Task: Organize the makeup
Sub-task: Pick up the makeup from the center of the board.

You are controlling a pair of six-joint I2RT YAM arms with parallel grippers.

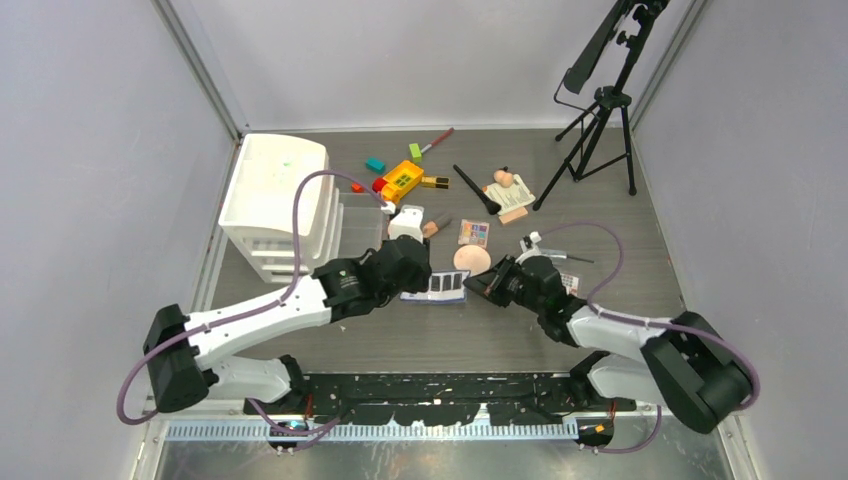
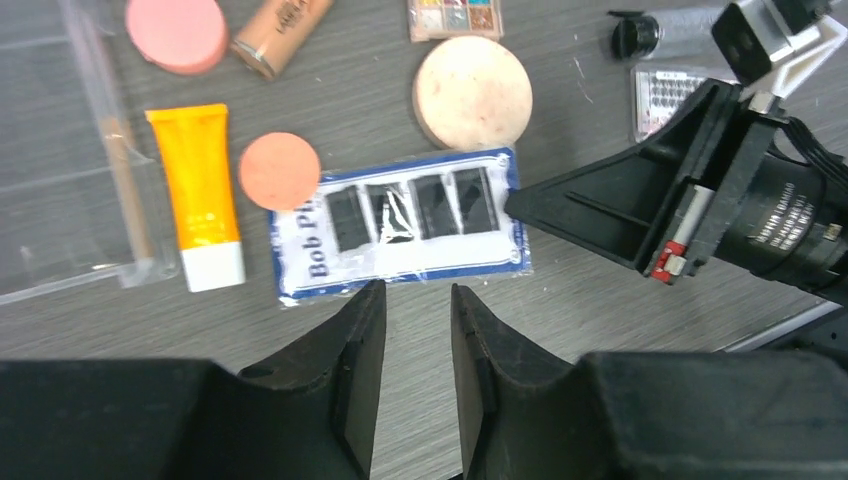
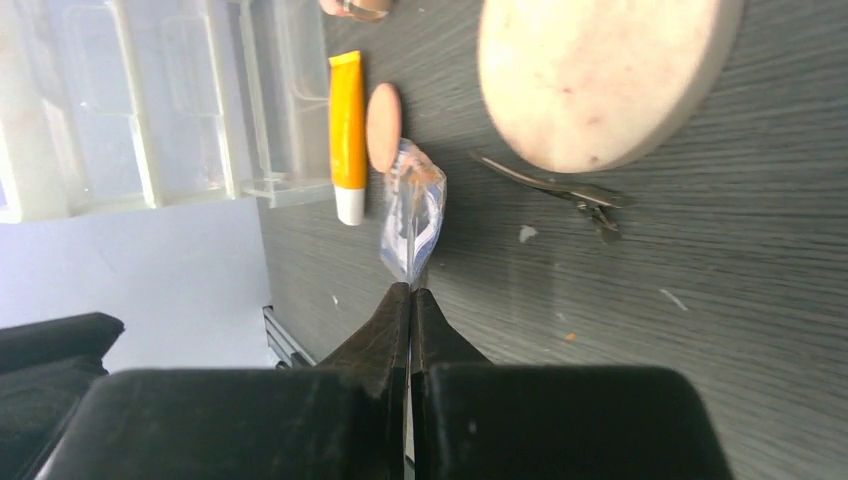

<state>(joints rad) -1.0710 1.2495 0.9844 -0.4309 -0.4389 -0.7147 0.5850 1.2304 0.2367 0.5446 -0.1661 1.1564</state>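
Note:
A blue-and-white eyeshadow packet with black pans is held up off the table, also seen in the top view. My right gripper is shut on the packet's right edge; the packet shows edge-on between its tips. My left gripper is open and empty, just short of the packet's near edge. An orange tube with a white cap, a small peach compact and a large beige compact lie around the packet. A pink compact, a beige tube and a colourful palette lie beyond.
A white drawer unit stands at the left with a clear drawer pulled out. A yellow-and-red toy brick, a black brush and a red pencil lie farther back. A tripod stands at the back right. A hair clip lies by the beige compact.

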